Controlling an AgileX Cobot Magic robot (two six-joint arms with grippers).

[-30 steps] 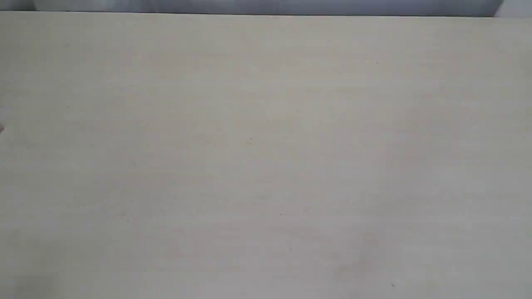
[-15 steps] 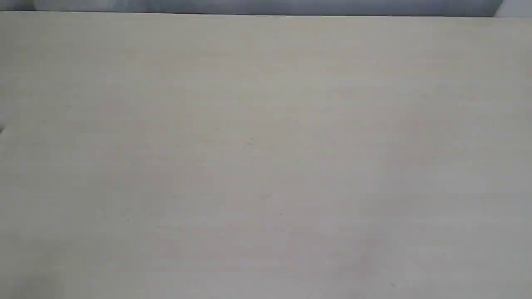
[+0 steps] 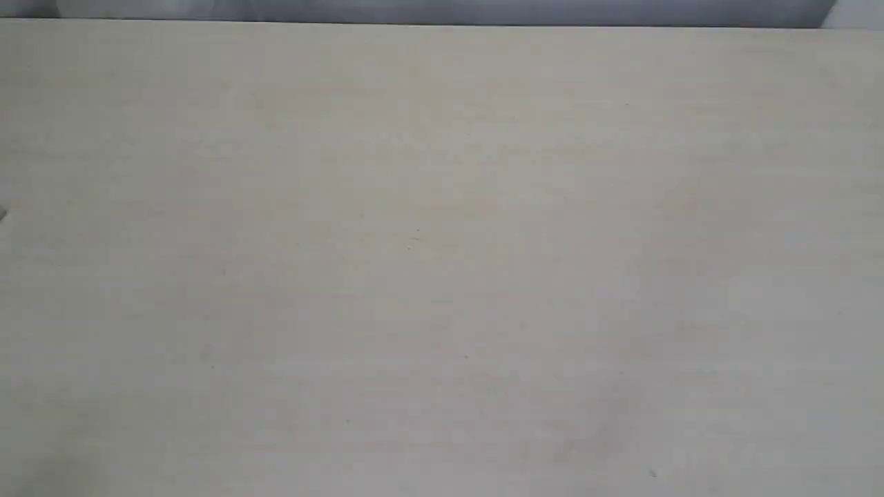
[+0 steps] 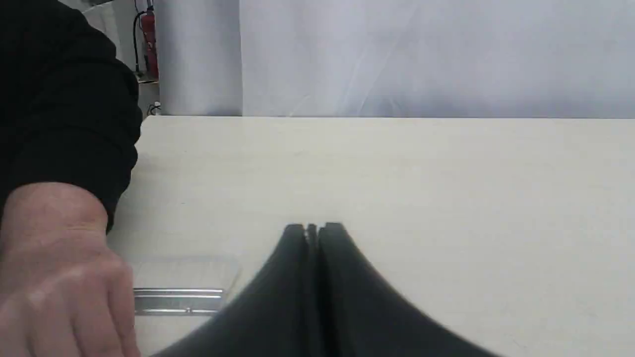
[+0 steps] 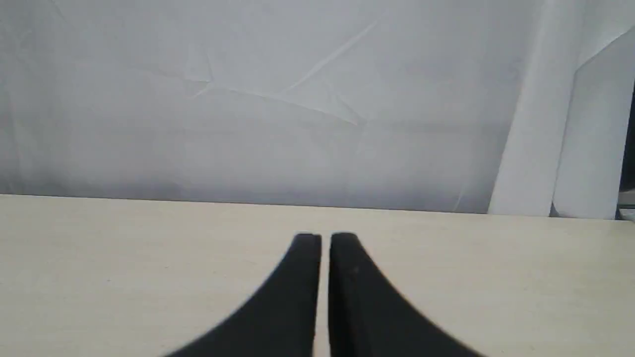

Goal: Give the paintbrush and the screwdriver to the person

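paintbrush (image 4: 178,301), silver ferrule, pale flat bristles, bare hand (image 4: 54,282) just beside

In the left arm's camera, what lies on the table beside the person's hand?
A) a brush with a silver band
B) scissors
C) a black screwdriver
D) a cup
A: the paintbrush, silver band and pale bristles showing, lies on the table next to the person's hand.

A lab-like test room: pale table (image 3: 442,276), white sheet backdrop (image 5: 248,99), red fire extinguisher (image 4: 150,44).
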